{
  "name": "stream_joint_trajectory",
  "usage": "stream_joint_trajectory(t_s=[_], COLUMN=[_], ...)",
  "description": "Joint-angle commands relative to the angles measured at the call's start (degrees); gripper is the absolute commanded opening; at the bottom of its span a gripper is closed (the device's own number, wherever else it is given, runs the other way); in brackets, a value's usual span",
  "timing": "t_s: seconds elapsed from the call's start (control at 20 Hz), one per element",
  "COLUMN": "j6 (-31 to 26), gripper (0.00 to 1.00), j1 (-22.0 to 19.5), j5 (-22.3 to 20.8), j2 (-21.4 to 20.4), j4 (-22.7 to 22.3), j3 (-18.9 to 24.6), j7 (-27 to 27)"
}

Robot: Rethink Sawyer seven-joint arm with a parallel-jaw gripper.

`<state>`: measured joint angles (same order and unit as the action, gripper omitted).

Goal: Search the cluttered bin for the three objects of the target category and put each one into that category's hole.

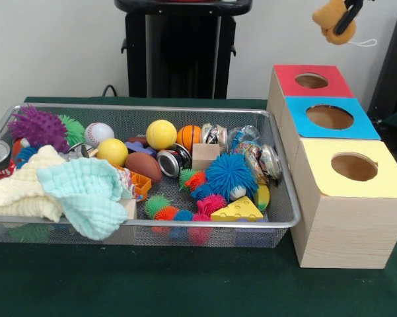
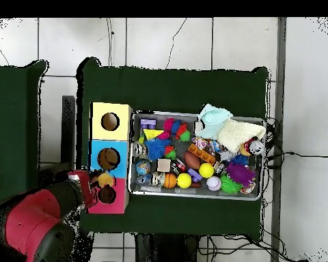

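Three wooden boxes in a row beside the wire-mesh bin point(image 1: 277, 158), each with a round hole in a coloured top: red-topped box point(image 1: 310, 80) farthest back, blue-topped box point(image 1: 330, 117) in the middle, yellow-topped box point(image 1: 355, 166) nearest in the front view. High above the red-topped box, at the top right corner of the front view, black gripper point(image 1: 347, 14) pinching a tan plush toy point(image 1: 330, 23), fingers closed on it, a thin cord trailing from the toy to the right. In the overhead view, same toy point(image 2: 104, 180) seen between the blue and red tops, close over the red hole, with the red and black arm point(image 2: 37, 222) reaching in from the lower left.

Inside the bin, plenty of clutter. At the left of the front view: purple spiky ball point(image 1: 36, 127), green spiky ball point(image 1: 71, 127), baseball point(image 1: 98, 133), cream cloth point(image 1: 20, 185) and mint green cloth point(image 1: 86, 191) draped over the front rim. In the middle: two yellow balls point(image 1: 161, 134), small basketball point(image 1: 189, 136), brown football point(image 1: 143, 166), wooden block point(image 1: 205, 156). Toward the right: blue fuzzy ball point(image 1: 230, 174), yellow cheese wedge point(image 1: 236, 211) against the front wall, several small spiky toys in orange, green and pink around it, metal tins and crinkled wrappers near the right wall. Green cloth-covered table point(image 1: 185, 284) under everything.
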<state>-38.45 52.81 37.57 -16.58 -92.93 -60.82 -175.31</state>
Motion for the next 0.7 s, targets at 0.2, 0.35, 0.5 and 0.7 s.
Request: stream_joint_trajectory(t_s=[0.2,0.35,0.5,0.7], j6=[-6.1,-3.2,0.7,4.5], gripper=[0.00,0.00,0.00,0.00], j1=[-1.5,-2.0,-3.3,-4.5], j5=[-0.3,-0.6,-0.6,-0.5], j2=[5.3,6.3,5.9,5.8], j4=[3.3,2.3,0.6,-0.8], j3=[-1.0,-1.3,-0.4,1.1], j7=[-16.6,-15.3,-12.7,-11.3])
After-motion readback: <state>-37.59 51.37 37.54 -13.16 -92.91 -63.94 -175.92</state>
